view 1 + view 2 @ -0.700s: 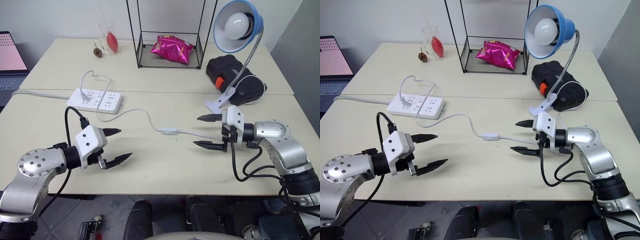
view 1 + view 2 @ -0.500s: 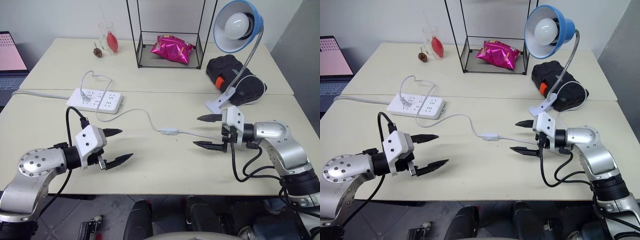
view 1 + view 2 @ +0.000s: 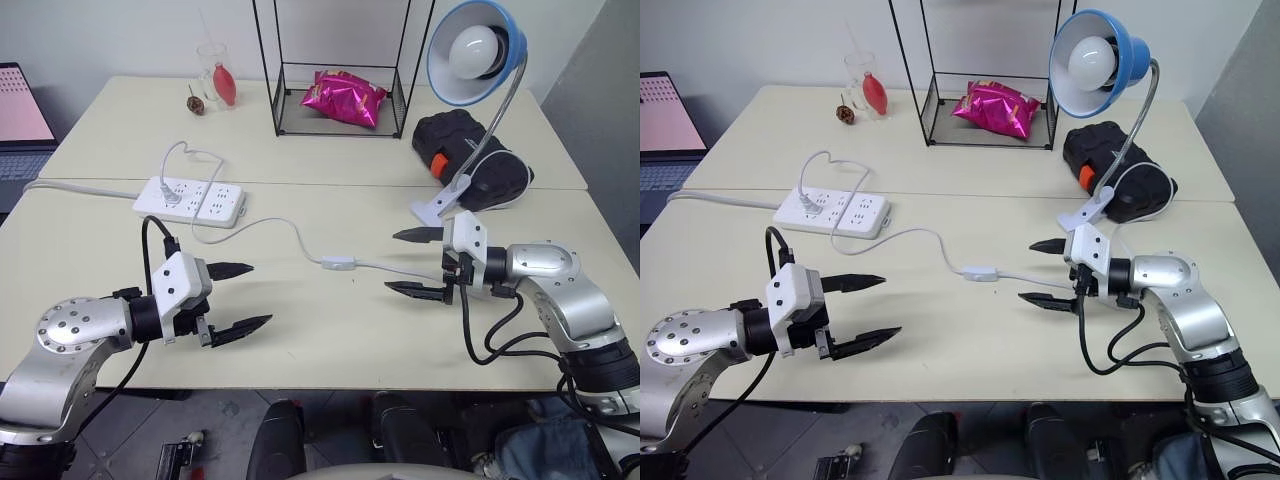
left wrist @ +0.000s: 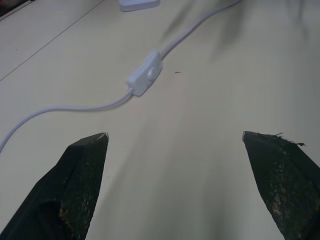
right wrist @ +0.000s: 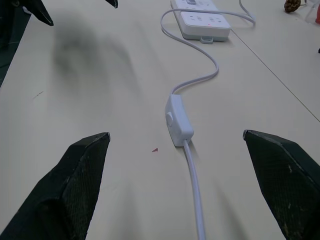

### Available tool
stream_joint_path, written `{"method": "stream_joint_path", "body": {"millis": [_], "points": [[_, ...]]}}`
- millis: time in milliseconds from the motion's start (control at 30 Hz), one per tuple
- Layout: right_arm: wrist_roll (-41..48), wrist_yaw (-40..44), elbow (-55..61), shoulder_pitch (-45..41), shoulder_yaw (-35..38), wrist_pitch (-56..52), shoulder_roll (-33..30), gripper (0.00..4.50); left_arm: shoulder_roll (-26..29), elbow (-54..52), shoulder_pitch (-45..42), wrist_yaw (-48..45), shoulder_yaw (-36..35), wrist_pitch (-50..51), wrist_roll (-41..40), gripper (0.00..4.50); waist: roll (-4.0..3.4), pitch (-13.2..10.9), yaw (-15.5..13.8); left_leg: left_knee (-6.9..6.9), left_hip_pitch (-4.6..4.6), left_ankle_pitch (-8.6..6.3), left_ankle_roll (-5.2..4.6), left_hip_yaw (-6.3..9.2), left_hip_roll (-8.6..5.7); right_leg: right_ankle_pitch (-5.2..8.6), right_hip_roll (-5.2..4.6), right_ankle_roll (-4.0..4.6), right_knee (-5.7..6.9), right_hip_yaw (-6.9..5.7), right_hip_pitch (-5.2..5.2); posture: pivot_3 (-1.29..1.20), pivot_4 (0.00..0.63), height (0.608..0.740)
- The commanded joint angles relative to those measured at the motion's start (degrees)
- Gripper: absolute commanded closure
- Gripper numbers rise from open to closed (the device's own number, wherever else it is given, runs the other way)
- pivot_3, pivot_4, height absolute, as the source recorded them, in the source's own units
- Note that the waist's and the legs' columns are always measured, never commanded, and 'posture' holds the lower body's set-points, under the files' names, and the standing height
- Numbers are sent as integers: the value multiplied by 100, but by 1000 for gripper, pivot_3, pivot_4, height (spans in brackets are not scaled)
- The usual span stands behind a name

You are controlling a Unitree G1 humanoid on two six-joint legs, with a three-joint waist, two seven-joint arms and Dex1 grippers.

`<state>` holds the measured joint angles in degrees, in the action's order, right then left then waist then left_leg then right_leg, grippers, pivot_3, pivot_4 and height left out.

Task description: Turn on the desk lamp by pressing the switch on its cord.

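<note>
The desk lamp stands near the right edge of the desk, at the seam where the front desk top meets the back one. Its blue shade faces the front and shows a round white bulb that is not lit. A curved silver neck goes down from the shade to a white clip base, which is just in front of a black bag.

The switch lies flat on the front desk top, about in the middle between the left and right edges. It is a small white oblong piece on the thin white cord. From the switch the cord runs in 1 direction toward the clip base, and in the other direction it curves to a white power strip near the left part of the seam, where a white plug sits in a socket.

The left gripper is over the front left part of the desk. Its 2 black fingers are spread wide and hold nothing, and they point toward the switch, which is well apart from them. The right gripper is over the front right part of the desk, near the switch but not touching it. Its fingers are also spread wide and empty, with the cord passing on the desk below them.

On the back desk top there is a black wire frame with a pink snack bag inside, and a glass stands toward the back left corner. A laptop is beyond the left edge.
</note>
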<state>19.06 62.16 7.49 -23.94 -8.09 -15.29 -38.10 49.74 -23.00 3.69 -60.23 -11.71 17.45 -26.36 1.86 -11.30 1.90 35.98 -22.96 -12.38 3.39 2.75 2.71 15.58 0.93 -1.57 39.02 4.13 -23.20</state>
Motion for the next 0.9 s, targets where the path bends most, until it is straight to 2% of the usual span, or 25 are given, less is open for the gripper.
{"method": "stream_joint_path", "body": {"millis": [33, 267, 500, 900], "points": [[-16, 17, -151, -380, -5, -83, 100, 0, 21, -104, -128, -43, -106, -132, -64, 14, 0, 0, 5, 0, 0, 0, 0, 0, 0, 0, 0, 0, 0, 0, 0, 0, 150, 740], [-414, 76, -1029, -971, -494, -178, 500, 0, 62, -42, -304, -247, 15, -14, -197, 14, 0, 0, 12, 1, -1, 0, 0, 0, 0, 0, 1, 2, 1, 0, -1, 0, 150, 740], [-831, 333, -2256, -1649, -914, 183, 989, 0, 22, 16, -399, -283, 144, -59, -71, 14, -2, -1, 17, -2, -3, 0, 0, 0, 0, -2, 1, -3, 1, -3, -4, 0, 150, 740], [-1271, 547, -3976, -2324, -1022, 877, 1704, 0, 11, 43, -331, -263, 264, -153, 96, 14, -5, -3, 56, -2, -3, 0, 0, 2, 0, -3, 1, -2, 3, -3, -3, 0, 150, 740]]}}
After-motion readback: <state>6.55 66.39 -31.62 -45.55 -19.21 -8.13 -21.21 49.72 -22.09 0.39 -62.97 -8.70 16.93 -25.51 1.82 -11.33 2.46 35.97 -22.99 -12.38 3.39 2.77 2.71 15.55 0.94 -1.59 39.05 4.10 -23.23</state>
